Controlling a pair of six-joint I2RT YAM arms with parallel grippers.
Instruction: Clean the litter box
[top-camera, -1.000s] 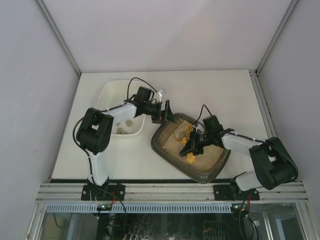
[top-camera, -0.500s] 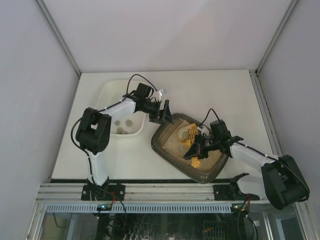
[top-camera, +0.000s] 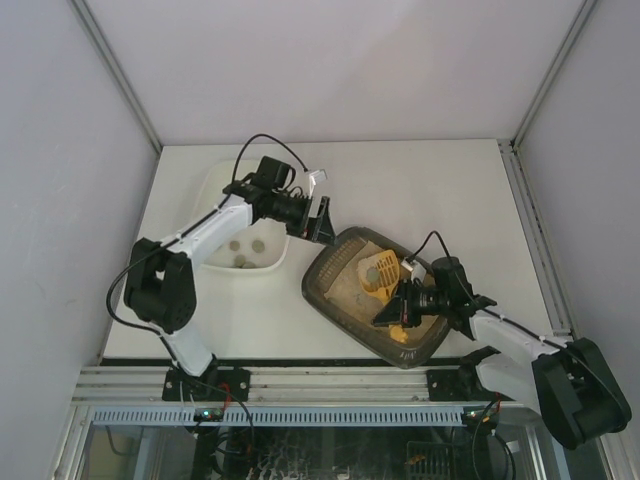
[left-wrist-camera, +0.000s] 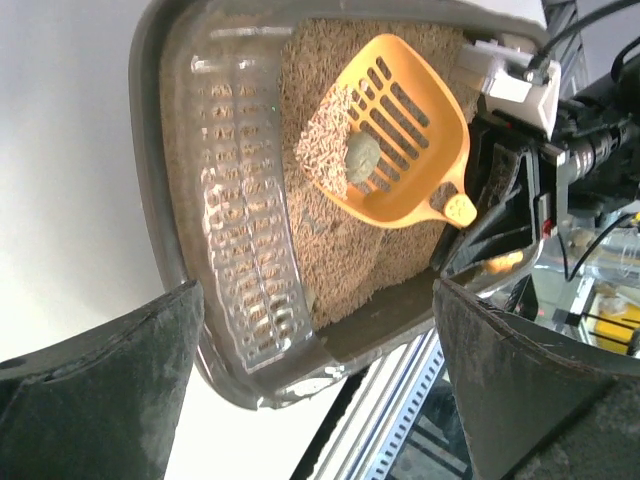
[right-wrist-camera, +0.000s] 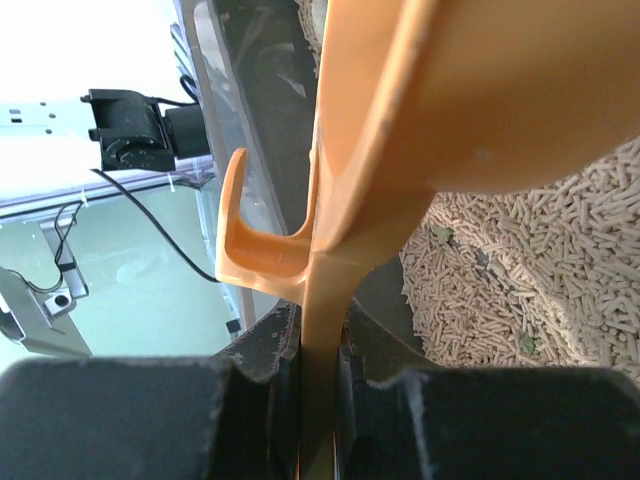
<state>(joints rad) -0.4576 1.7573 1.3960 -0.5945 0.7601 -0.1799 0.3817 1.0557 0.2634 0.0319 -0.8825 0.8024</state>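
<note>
My right claw (right-wrist-camera: 320, 372) is pinched tight on the flat handle of the orange scoop (left-wrist-camera: 400, 120) — its slotted bowl holds pellets and one greyish clump (left-wrist-camera: 362, 157) over the litter box (top-camera: 318, 290). That box sits skewed at the near middle of the table (top-camera: 450, 190), just right of the white tray (top-camera: 213, 186). My left claw (top-camera: 324, 222) gapes wide, empty, by the box's far-left corner.

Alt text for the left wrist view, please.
An orange slotted scoop carries pellets and a grey-green clump over the litter box, its handle gripped by the right claw. The left claw frames the view, open and empty.
</note>
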